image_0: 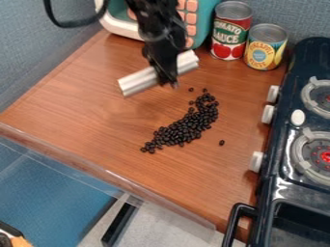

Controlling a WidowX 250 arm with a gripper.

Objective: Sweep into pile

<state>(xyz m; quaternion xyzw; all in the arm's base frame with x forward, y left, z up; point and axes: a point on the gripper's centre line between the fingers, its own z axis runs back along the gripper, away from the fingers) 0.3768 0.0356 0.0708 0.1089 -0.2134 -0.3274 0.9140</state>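
Note:
The black gripper hangs over the upper middle of the wooden counter, shut on a white ridged bar that sticks out on both sides of it. The bar slants from lower left to upper right, up and to the left of the beans. Dark beans lie in a curved band across the middle of the counter, from lower left to upper right. A few lie loose near the band's top end, and one stray bean is apart at the right.
A toy stove with knobs and a black handle borders the right side. Two cans and a teal toy appliance stand at the back. A clear raised lip runs along the counter's front edge.

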